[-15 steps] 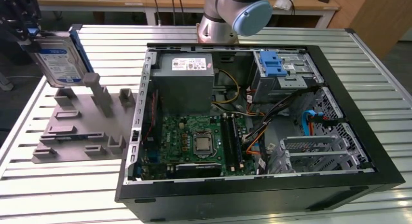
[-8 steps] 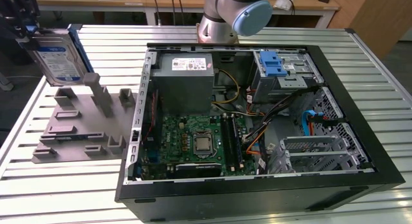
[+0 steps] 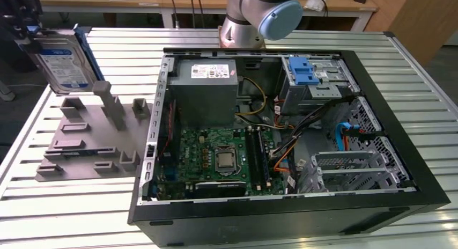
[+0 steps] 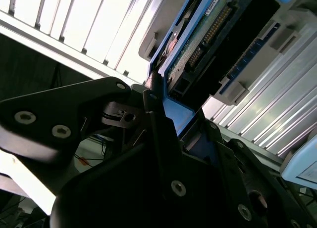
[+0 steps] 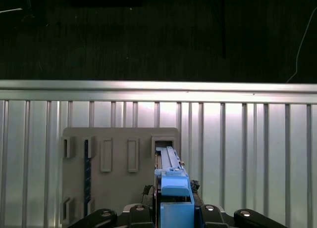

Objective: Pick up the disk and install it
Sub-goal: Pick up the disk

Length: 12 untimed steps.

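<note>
Clenched in the hand (image 4: 173,114) by its blue bracket: the disk (image 3: 63,64), silver, blue-and-white label, upright above the grey fixture (image 3: 89,136) at the exterior view's left. Bare slatted counter (image 3: 400,72) around; open computer case (image 3: 286,217) just beside the fixture.

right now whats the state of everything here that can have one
disk: upright, held by its blue bracket, not installed
gripper: shut on the disk
grey fixture: flat on the table, disk not in it
computer case: lying on its side, side panel off, inside open
blue latch: on the drive cage inside the case
</note>
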Each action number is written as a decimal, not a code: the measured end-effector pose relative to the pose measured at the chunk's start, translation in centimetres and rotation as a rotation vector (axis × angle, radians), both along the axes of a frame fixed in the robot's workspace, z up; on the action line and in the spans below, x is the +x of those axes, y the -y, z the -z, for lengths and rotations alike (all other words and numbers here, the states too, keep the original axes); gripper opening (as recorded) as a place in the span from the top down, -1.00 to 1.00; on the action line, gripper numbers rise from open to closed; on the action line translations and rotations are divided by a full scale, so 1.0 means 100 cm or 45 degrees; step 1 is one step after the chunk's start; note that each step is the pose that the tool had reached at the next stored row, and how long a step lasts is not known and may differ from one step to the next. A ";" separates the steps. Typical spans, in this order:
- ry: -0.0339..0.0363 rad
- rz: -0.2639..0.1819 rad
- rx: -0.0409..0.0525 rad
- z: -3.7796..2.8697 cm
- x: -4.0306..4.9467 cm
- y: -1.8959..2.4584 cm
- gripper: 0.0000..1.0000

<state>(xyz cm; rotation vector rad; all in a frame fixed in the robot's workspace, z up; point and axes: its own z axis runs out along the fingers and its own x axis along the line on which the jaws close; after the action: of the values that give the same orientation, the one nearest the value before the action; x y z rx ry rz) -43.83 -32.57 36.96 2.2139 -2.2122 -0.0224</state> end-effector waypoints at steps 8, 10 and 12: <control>0.0007 0.000 0.000 -0.0058 0.0000 0.0000 0.27; 0.0008 0.000 0.000 -0.0074 0.0000 0.0000 0.27; 0.0010 0.000 0.000 -0.0088 0.0000 0.0000 0.27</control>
<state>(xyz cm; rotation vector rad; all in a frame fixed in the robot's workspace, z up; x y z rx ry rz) -43.83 -32.57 37.83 2.2143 -2.2126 -0.0215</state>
